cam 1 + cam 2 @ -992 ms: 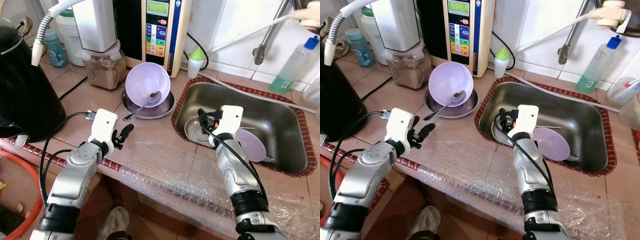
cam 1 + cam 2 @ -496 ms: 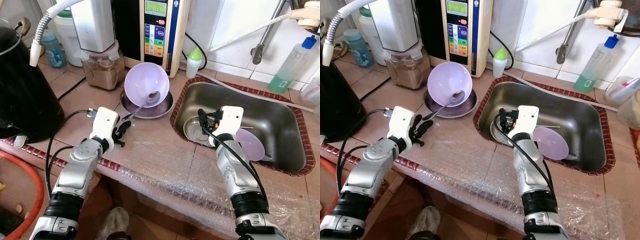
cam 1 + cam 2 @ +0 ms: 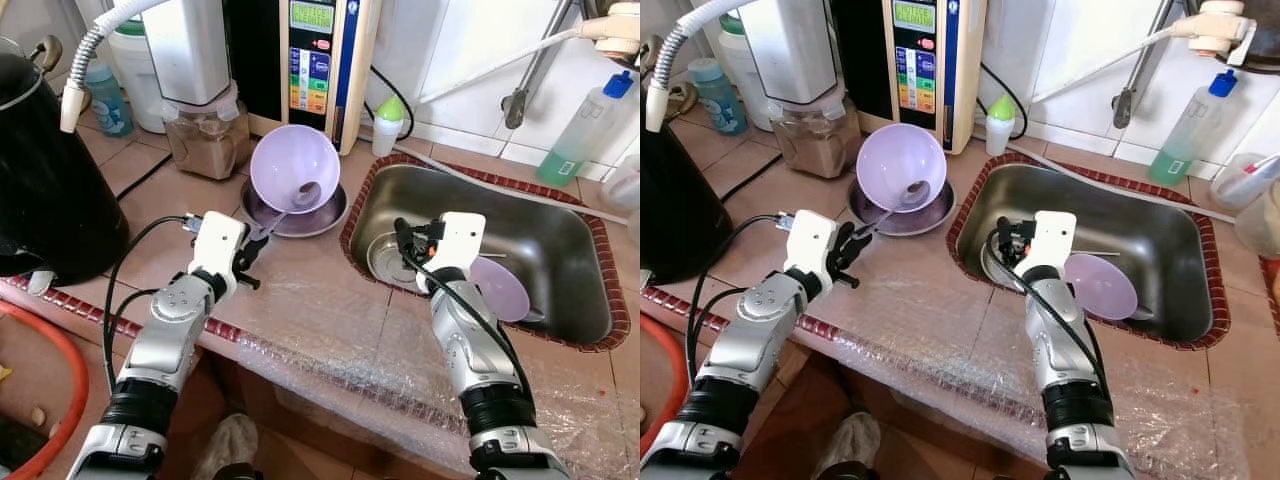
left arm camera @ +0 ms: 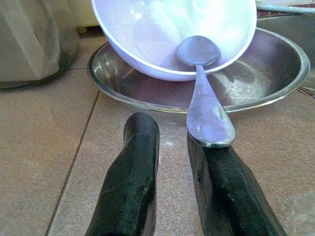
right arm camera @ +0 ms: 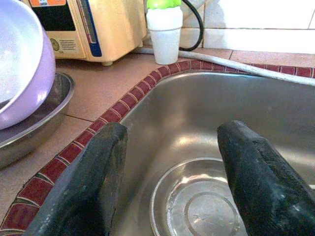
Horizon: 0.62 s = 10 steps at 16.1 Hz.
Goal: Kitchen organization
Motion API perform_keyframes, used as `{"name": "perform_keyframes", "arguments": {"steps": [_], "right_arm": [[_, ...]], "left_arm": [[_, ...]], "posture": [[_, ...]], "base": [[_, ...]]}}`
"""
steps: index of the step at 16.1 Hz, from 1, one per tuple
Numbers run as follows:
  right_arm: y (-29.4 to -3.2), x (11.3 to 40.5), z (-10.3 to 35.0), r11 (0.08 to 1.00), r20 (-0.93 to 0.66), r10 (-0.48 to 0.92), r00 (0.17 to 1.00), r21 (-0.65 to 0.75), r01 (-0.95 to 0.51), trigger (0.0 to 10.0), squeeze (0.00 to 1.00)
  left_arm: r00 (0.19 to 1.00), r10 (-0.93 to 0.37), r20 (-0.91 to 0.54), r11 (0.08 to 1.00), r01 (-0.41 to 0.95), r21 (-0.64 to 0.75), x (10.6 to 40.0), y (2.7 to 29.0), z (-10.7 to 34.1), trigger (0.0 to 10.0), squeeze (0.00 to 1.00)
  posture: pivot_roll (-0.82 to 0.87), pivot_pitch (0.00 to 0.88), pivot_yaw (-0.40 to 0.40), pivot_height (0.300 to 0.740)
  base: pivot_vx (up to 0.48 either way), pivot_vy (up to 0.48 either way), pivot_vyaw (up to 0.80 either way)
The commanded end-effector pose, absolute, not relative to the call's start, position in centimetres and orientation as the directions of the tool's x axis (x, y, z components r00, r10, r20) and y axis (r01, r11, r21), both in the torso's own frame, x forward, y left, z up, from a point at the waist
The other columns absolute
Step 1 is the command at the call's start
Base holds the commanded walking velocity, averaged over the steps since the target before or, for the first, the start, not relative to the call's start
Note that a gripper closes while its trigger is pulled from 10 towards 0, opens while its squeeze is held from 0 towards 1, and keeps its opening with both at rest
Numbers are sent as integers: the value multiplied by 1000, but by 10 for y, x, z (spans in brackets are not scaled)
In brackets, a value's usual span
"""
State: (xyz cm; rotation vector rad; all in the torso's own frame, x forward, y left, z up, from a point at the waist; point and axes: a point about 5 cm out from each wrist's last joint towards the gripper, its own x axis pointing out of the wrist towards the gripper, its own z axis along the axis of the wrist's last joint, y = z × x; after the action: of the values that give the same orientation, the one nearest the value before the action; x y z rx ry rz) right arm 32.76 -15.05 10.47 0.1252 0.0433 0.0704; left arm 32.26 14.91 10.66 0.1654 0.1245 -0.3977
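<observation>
Left gripper (image 4: 172, 142): low over the tiled counter (image 3: 310, 290), fingers a little apart and holding nothing; the spoon handle tip lies over one fingertip.
Right gripper (image 5: 170, 147): hangs over the steel dish in the sink, fingers spread wide, empty.
Spoon (image 4: 204, 105): handle sticks out over the rim of the steel plate (image 4: 275, 73), its head resting inside the tilted purple bowl (image 3: 295, 168).
Bowl: propped on the steel plate, just beyond the left gripper.
Sink contents: a steel dish (image 5: 197, 206) and a purple plate (image 3: 505, 290).
Behind: water machine (image 3: 318, 60), small white bottle with green cap (image 3: 391, 122).
Far left: black kettle (image 3: 45, 180).
</observation>
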Motion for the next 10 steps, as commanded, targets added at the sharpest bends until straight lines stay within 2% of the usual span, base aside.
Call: {"name": "perform_keyframes", "arguments": {"steps": [1, 3, 5, 6, 7, 8, 10], "right_arm": [[-152, 328, 108, 990, -32, 77, 997, 123, -73, 10000, 0], [-151, 329, 109, 990, -30, 79, 996, 122, -75, 10000, 0], [-151, 329, 109, 990, -29, 77, 997, 121, -73, 10000, 0], [-151, 329, 109, 990, -29, 75, 997, 121, -71, 10000, 0], [-152, 329, 109, 990, -29, 73, 997, 122, -69, 10000, 0], [-152, 329, 109, 990, -29, 71, 997, 122, -67, 10000, 0], [-153, 328, 108, 991, -31, 67, 997, 122, -63, 10000, 0]], "left_arm": [[916, -379, -130, 906, 396, 147, 327, 146, 111, 10000, 0], [917, -379, -125, 906, 395, 149, 329, 145, 111, 10000, 0], [918, -378, -115, 908, 393, 148, 331, 145, 111, 3529, 0], [921, -374, -109, 910, 387, 150, 332, 146, 112, 1882, 0], [923, -370, -102, 911, 382, 154, 333, 146, 112, 667, 0], [925, -367, -94, 914, 378, 151, 333, 147, 112, 0, 0], [933, -352, -78, 920, 360, 155, 335, 148, 114, 0, 0]], "posture": [[7, 0, -27, 740], [7, 0, -27, 740], [4, 0, -26, 740], [3, 0, -23, 740], [3, 0, -22, 740], [2, 0, -20, 740], [2, 0, -20, 740]], "base": [[0, 0, 0], [0, 0, 0], [0, 0, 0], [0, 0, 0], [0, 0, 0], [0, 0, 0], [0, 0, 0]]}}
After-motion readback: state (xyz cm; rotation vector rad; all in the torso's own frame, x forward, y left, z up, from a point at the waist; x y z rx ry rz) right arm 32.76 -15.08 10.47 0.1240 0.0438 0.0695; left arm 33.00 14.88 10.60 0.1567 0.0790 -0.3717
